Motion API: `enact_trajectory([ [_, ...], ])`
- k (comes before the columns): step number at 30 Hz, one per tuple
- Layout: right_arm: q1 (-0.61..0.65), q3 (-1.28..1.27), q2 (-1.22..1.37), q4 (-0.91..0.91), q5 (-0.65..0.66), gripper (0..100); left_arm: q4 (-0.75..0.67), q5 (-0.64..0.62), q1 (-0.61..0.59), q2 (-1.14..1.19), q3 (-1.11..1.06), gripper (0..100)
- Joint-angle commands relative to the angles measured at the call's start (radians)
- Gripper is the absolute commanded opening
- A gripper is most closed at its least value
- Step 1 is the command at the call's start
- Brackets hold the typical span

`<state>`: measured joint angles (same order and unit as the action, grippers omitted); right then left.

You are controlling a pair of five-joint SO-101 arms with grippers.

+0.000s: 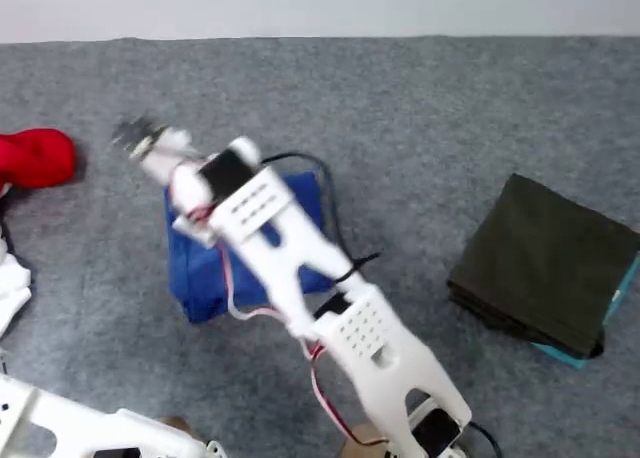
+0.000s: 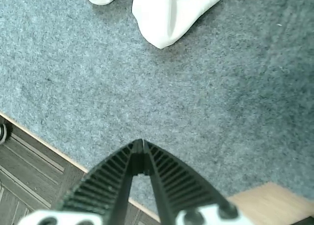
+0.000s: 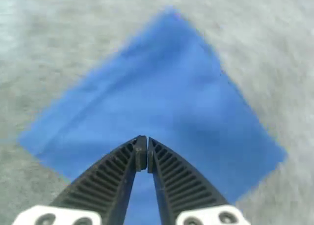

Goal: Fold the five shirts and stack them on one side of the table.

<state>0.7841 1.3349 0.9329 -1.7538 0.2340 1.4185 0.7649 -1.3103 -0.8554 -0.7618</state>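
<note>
A folded blue shirt [image 1: 205, 263] lies flat on the grey carpeted table, left of centre. My right arm stretches over it, and my right gripper [image 1: 140, 136] hangs above it. In the right wrist view the right gripper [image 3: 142, 142] is shut and empty above the blue shirt [image 3: 162, 87]. A red shirt [image 1: 35, 158] lies bunched at the left edge. A white shirt [image 1: 10, 283] lies crumpled below it. My left gripper [image 2: 142, 147] is shut and empty near the table's front edge, with the white shirt [image 2: 171, 9] ahead of it.
A folded dark green shirt [image 1: 545, 263] sits on a teal one [image 1: 612, 313] at the table's right side. The left arm's base [image 1: 70, 423] is at the front left. The table edge [image 2: 59, 154] and wooden floor [image 2: 24, 181] lie under my left gripper.
</note>
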Motion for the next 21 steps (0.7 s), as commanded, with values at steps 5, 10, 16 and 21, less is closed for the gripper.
enact_trajectory([
  [5,-0.041,-0.21,-0.197,-0.044,-0.112,0.9,-0.008,-0.002,0.006,-0.025,0.007,0],
  [10,-0.061,-0.408,-0.298,-0.044,-0.187,0.9,-0.008,-0.002,0.006,-0.025,0.008,0],
  [16,-0.094,-0.582,-0.384,-0.041,-0.328,1.3,-0.008,-0.002,0.006,-0.025,0.005,0],
  [21,-0.108,-0.586,-0.329,-0.041,-0.46,12.5,-0.008,-0.002,0.008,-0.025,0.005,0],
])
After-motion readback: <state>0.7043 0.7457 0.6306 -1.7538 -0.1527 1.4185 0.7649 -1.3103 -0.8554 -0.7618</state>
